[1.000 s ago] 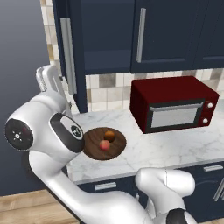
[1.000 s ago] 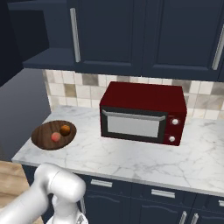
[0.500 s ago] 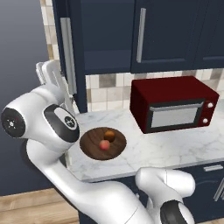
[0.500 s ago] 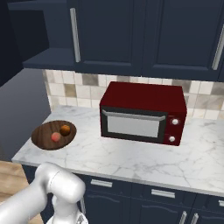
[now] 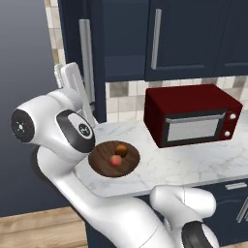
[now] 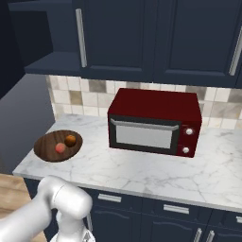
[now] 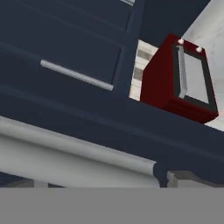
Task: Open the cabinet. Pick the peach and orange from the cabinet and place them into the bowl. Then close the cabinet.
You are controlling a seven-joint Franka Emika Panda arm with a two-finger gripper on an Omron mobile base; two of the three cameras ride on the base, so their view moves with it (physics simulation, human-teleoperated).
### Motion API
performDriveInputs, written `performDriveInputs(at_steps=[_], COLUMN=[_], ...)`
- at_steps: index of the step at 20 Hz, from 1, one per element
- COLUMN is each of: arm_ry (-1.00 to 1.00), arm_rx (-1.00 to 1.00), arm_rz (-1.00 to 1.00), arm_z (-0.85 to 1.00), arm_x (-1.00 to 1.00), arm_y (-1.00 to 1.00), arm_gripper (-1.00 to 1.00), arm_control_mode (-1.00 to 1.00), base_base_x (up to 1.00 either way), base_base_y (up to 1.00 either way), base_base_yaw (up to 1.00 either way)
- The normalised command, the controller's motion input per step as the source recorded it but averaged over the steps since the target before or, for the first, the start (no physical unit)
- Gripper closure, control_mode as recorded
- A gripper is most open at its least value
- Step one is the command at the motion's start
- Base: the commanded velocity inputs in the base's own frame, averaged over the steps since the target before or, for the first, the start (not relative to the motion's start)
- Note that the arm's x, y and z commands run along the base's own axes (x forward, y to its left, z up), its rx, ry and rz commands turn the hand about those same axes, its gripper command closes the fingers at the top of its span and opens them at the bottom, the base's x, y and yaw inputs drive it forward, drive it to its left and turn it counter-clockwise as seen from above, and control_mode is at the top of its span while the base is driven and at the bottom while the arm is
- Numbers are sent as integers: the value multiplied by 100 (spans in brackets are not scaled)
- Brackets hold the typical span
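The cabinet spans the wall above the counter, dark navy, with panelled doors and long silver bar handles. In the left base view its left door stands swung out, edge-on to the camera, with its handle running down the near edge; the neighbouring door is flat and shut, its own handle vertical. In the right base view the left door stands well out from the cabinet front, with the cabinet's inside in view.

Below the shut doors a dark red microwave sits on the marbled counter against the tiled backsplash.

The bowl, wide, shallow and dark brown, lies on the counter to the microwave's left, near the counter's front edge. Inside it the orange lies toward the back and the peach just in front of it, close together.

The end effector is raised at the left door's edge, its white fingers pointing up just beside the lower part of that door's handle. They stand wide apart and hold nothing. In the hand view the silver handle crosses very close in front of the camera; whether the fingers touch it cannot be told. The bowl and both fruits lie well below the end effector and to its right.
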Motion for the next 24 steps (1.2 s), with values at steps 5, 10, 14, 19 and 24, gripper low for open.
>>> performDriveInputs(at_steps=[5,10,14,19,24], arm_ry=[0,0,0,0,-1], arm_rx=[0,0,0,0,0], arm_rz=[-8,-4,-1,-1,0], arm_z=[1,2,4,12,10], arm_x=[0,0,4,5,30], arm_y=[-65,-64,-65,-71,-66], arm_gripper=[-100,-100,-100,-100,-100], arm_control_mode=[-100,-100,-100,-100,-100], base_base_x=[0,0,0,0,0], base_base_y=[0,0,0,0,0], base_base_yaw=[0,0,0,0,0])
